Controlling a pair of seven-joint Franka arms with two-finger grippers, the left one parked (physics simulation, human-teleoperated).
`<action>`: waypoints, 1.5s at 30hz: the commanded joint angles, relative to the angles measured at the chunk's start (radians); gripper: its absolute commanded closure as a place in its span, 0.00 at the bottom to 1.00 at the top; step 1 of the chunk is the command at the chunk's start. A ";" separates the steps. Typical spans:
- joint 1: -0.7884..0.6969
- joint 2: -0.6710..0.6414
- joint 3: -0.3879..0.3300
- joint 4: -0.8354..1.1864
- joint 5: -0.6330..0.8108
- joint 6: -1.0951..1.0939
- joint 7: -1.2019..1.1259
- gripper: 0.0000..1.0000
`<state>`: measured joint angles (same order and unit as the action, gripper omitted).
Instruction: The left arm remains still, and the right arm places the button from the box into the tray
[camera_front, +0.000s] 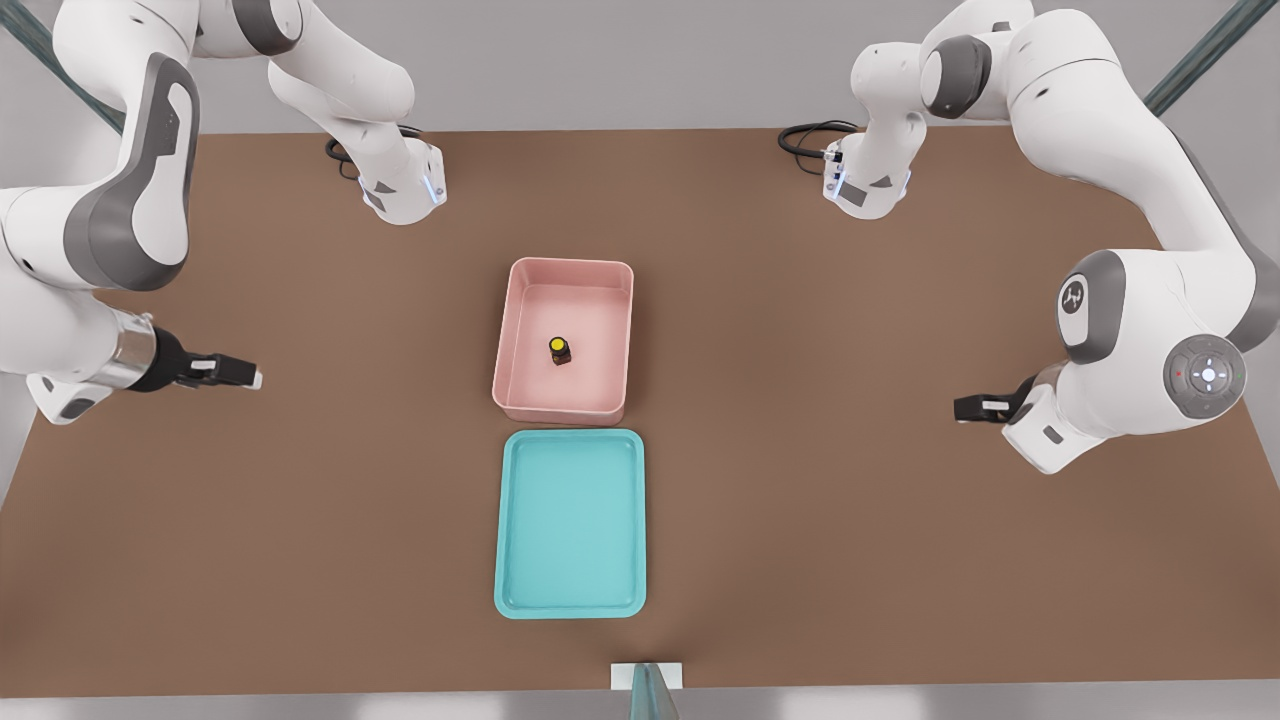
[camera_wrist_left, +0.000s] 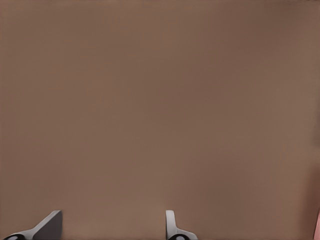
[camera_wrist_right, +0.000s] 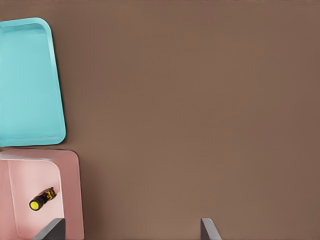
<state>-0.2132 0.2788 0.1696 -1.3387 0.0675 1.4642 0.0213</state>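
End effector spread; yellow-topped dark button.

Brown table against a plain grey wall, under soft light.

A matte brown tabletop fills nearly the whole front view and is all the backdrop in both wrist views. Behind its far edge runs a flat grey wall. Dark green-grey struts slant across both upper corners, and another strut stands on a small white plate at the middle of the near edge. A pale strip of floor shows below that edge. Shadows are faint and blurred.
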 joint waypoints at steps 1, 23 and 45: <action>0.000 -0.001 0.001 0.001 0.003 0.027 0.000 0.00; 0.971 -0.043 -0.240 -0.777 0.077 0.920 0.638 0.00; 0.962 0.014 -0.231 -0.904 0.078 1.148 0.571 0.00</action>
<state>0.7490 0.2929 -0.0638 -2.2438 0.1449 2.5928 0.5651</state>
